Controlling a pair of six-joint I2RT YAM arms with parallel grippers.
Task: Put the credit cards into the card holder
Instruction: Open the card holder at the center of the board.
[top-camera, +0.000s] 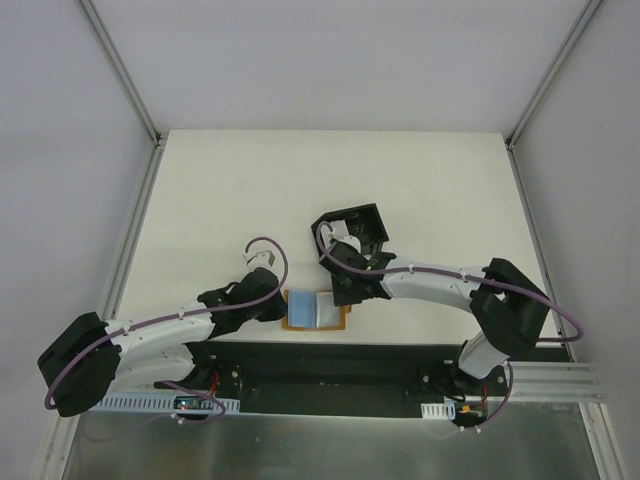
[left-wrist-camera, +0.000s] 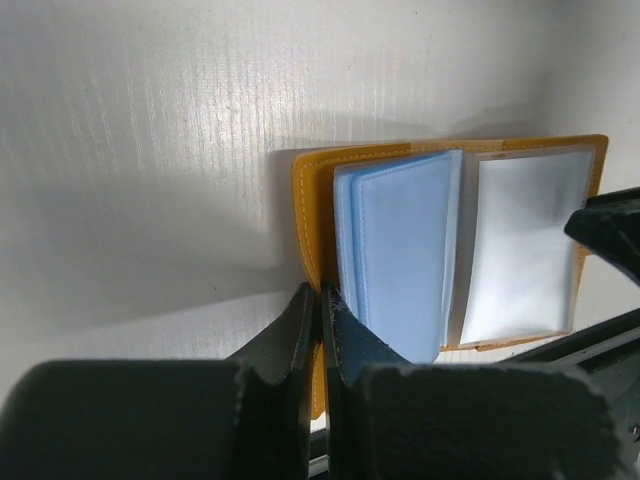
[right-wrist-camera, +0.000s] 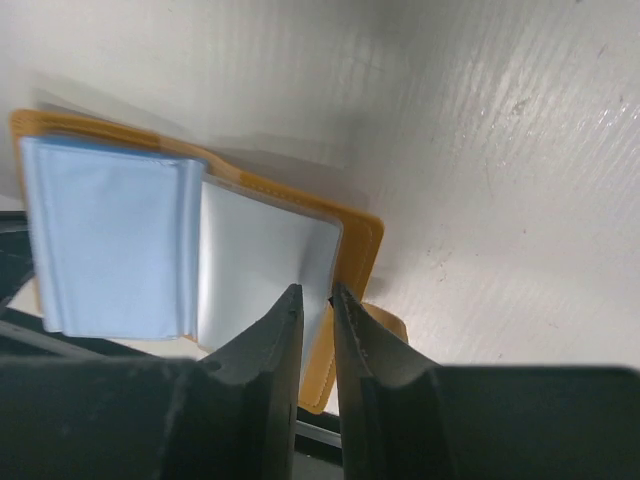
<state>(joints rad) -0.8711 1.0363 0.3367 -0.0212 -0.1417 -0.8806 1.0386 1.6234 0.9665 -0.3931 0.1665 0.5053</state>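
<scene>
A tan-orange folding wallet (top-camera: 315, 309) lies open near the table's front edge, its blue and clear sleeves (left-wrist-camera: 400, 250) facing up. My left gripper (left-wrist-camera: 320, 295) is shut on the wallet's left cover edge. My right gripper (right-wrist-camera: 315, 295) sits at the wallet's right edge (right-wrist-camera: 355, 250); its jaws stand slightly apart astride the clear sleeve's edge. A small tan-orange flap (right-wrist-camera: 388, 325) pokes out beside the right fingertip; whether it is a card I cannot tell. No credit cards show clearly. The black card holder (top-camera: 352, 212) stands just behind the right gripper (top-camera: 345, 293).
A black base plate (top-camera: 330, 365) runs along the table's near edge right below the wallet. Aluminium frame posts (top-camera: 130, 95) and white walls bound the table on the left, right and back.
</scene>
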